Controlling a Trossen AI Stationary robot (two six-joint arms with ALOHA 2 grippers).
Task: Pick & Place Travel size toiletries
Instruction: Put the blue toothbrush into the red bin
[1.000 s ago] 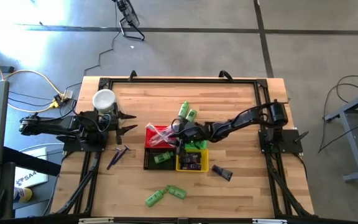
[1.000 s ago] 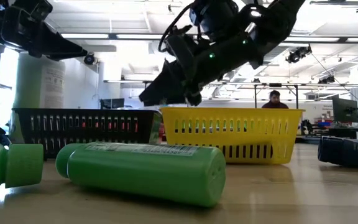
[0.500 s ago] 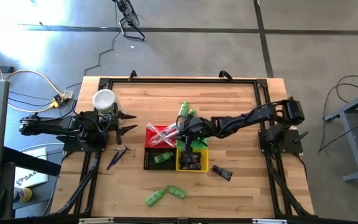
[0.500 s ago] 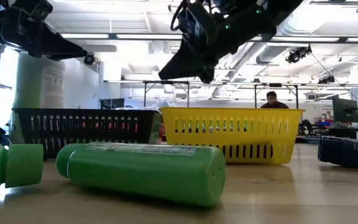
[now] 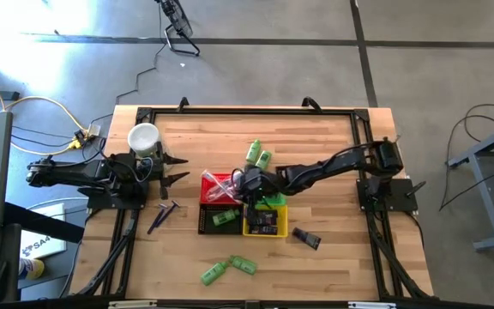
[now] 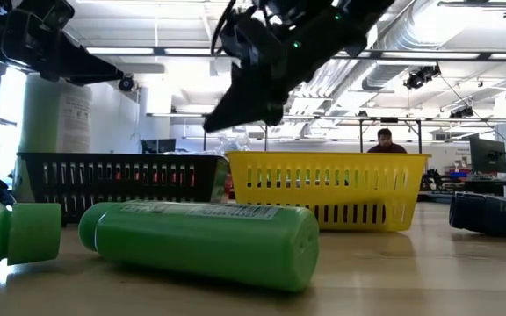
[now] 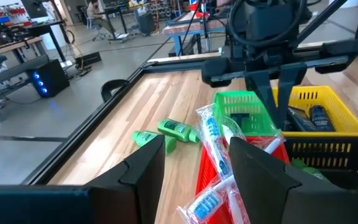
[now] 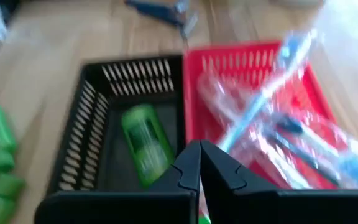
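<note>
Swung back from half a second ago, the right pincer [image 5: 240, 183] hangs over the red basket [image 5: 215, 182], fingers together and empty. Wrapped toothbrushes [image 7: 215, 163] lie in that basket; one green bottle [image 8: 144, 143] lies in the black basket [image 8: 93, 134] beside it. The left pincer [image 5: 176, 169] waits apart, left of the red basket.

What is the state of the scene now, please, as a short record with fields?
right gripper: shut, empty, above the baskets
left gripper: open, waiting at the table's left
red basket: wrapped toothbrushes
black basket: one green bottle
yellow basket: dark tubes
loose on table: green bottles
</note>
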